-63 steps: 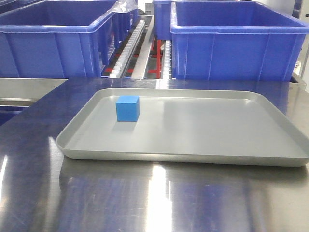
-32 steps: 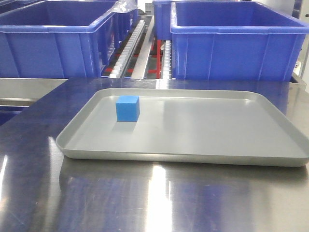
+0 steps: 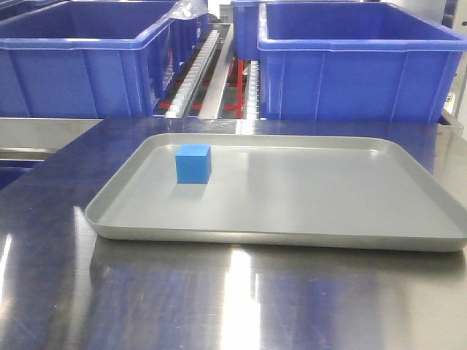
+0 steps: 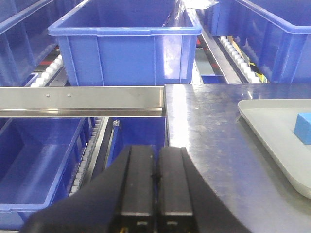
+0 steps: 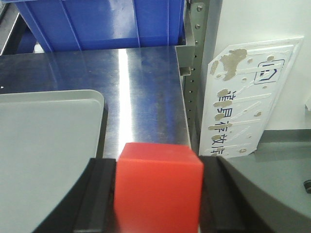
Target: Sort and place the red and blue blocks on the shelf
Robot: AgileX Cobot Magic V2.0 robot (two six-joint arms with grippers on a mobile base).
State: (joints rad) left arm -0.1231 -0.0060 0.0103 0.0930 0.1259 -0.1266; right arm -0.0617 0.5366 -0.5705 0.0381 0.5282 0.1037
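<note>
A sky-blue block (image 3: 193,163) sits on the left part of the grey tray (image 3: 314,197). The left wrist view catches this blue block (image 4: 303,127) at its right edge. My right gripper (image 5: 158,162) is shut on the red block (image 5: 158,189), held above the steel tabletop just right of the tray (image 5: 43,136). My left gripper (image 4: 155,153) is shut with nothing in it, hanging left of the table, in front of the shelf's steel front rail (image 4: 82,97). White roller rails (image 3: 208,62) run between the bins. Neither gripper shows in the front view.
Large dark-blue bins (image 3: 80,58) (image 3: 357,62) stand behind the tabletop (image 3: 219,299). More blue bins (image 4: 126,41) sit above and below the rail. At the table's right edge are a perforated post (image 5: 194,73) and a white sign (image 5: 248,97).
</note>
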